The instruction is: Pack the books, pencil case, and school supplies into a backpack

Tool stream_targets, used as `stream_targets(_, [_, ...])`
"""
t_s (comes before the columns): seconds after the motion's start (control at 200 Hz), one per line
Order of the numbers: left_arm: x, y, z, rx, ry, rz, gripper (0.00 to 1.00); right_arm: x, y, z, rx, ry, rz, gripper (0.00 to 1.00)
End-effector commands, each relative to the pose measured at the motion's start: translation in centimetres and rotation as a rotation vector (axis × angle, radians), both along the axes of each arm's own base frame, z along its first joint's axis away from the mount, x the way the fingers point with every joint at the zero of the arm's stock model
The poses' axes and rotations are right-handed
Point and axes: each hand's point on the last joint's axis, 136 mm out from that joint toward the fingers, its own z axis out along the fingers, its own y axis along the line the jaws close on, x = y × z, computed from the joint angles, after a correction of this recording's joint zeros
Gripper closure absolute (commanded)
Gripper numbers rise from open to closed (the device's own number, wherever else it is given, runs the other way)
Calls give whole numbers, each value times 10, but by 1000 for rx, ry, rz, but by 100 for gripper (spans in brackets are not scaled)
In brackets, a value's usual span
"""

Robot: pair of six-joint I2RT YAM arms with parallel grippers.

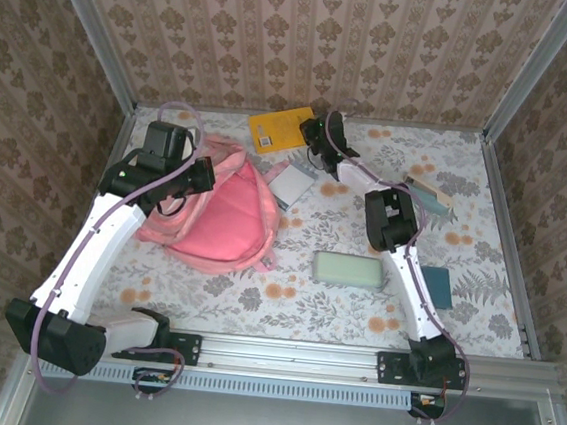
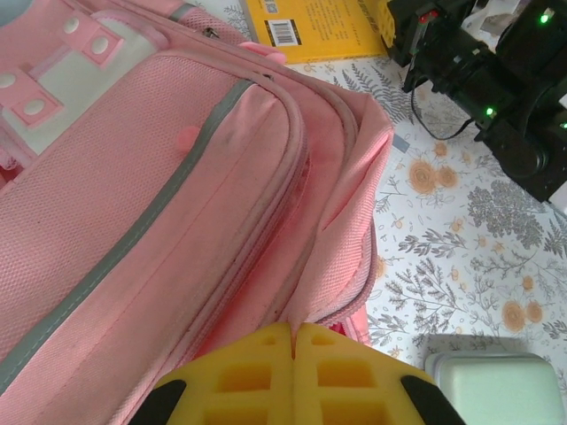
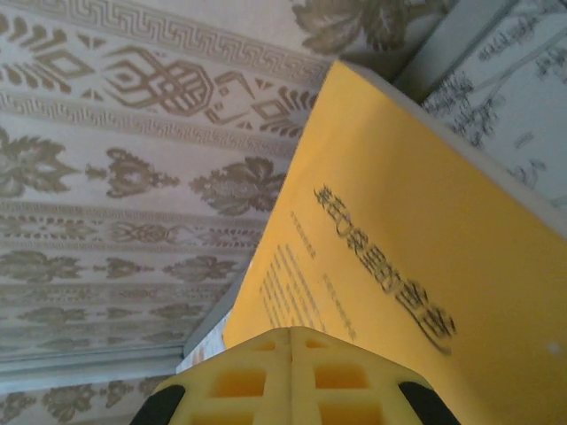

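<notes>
The left pincer (image 2: 292, 335) is fully shut, its tips against a fold of the pink backpack (image 1: 218, 211), which lies on the left of the table (image 1: 284, 308). The right pincer (image 3: 292, 336) is shut too, at the edge of the yellow book (image 1: 279, 129) by the far wall. The pencil case (image 1: 348, 270) lies right of the backpack.

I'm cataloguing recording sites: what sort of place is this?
Probably a staged robot test booth, not a real room: brown damask wallpaper panels held in an aluminium frame, around a floral-print tabletop with a metal mounting rail.
</notes>
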Motion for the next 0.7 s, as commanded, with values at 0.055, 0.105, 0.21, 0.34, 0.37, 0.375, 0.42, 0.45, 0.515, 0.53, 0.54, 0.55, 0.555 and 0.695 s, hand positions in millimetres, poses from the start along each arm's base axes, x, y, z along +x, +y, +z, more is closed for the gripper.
stream_targets(0.055, [2, 7, 10, 2, -45, 47, 100, -9, -26, -52, -112, 243, -89, 100])
stream_targets(0.105, [1, 8, 10, 1, -47, 48, 100, -17, -35, -66, -135, 310, -111, 100])
stream_targets(0.21, [1, 8, 11, -2, -50, 48, 100, -31, -51, -81, -231, 389, -107, 100])
stream_targets(0.34, [1, 7, 12, -3, -53, 42, 100, -51, -68, -81, -292, 467, -88, 100])
stream_targets(0.37, [1, 7, 13, -4, -55, 43, 100, -55, -72, -82, -307, 477, -86, 100])
stream_targets(0.375, [1, 7, 12, -4, -55, 42, 100, -56, -72, -81, -308, 477, -86, 100])
stream_targets(0.42, [1, 6, 13, -5, -56, 40, 100, -63, -80, -79, -326, 489, -95, 100])
stream_targets(0.45, [1, 6, 13, -6, -57, 39, 100, -69, -86, -80, -338, 504, -104, 100])
stream_targets(0.515, [-1, 6, 13, -8, -59, 37, 100, -83, -95, -76, -348, 516, -105, 100])
stream_targets(0.53, [-1, 6, 13, -8, -60, 36, 100, -86, -96, -76, -353, 516, -103, 100])
stream_targets(0.54, [-1, 6, 13, -8, -61, 36, 100, -87, -97, -73, -355, 510, -100, 100])
stream_targets(0.55, [-1, 6, 14, -8, -63, 35, 100, -89, -98, -74, -358, 510, -100, 100])
stream_targets(0.555, [-2, 6, 13, -7, -61, 35, 100, -90, -98, -72, -360, 507, -98, 100])
stream_targets(0.695, [-3, 8, 15, -4, -71, 32, 100, -130, -116, -64, -390, 537, -114, 100])
